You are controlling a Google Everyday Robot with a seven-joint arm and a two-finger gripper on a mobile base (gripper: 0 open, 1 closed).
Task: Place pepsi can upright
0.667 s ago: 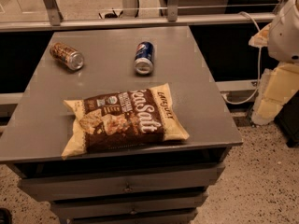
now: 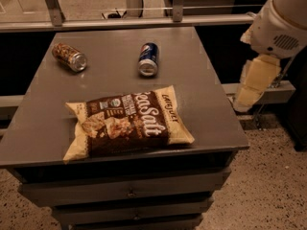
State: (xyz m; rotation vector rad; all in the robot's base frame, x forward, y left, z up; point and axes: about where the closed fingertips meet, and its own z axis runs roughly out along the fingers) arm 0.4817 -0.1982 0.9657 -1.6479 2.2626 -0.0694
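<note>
1. Grey table (image 2: 211,104) top carries three things; the pepsi can (image 2: 148,59) lies on its side toward the back, a little right of the middle, one silver end turned to the camera; a brown patterned can (image 2: 70,56) also lies on its side at the back left, well apart from it; a chip bag (image 2: 127,121) lies flat across the front.
2. With the pepsi can lying down, the task is judged not yet done; the can has to be stood on one end; neither the bag nor the other can touches it, so a reach from the right looks unobstructed.
3. The gripper (image 2: 247,96) hangs beyond the table's right edge, below the white arm (image 2: 280,25), well apart from the pepsi can; it has no hold on the can; it stands fully open; this reads as a position from which the reach has not begun.
4. The arm is cut off by the top and right borders; the mobile base is out of view; the pepsi can's far end is hidden behind its body and only part of its logo shows; the drawers (image 2: 129,193) under the table run off the bottom.
</note>
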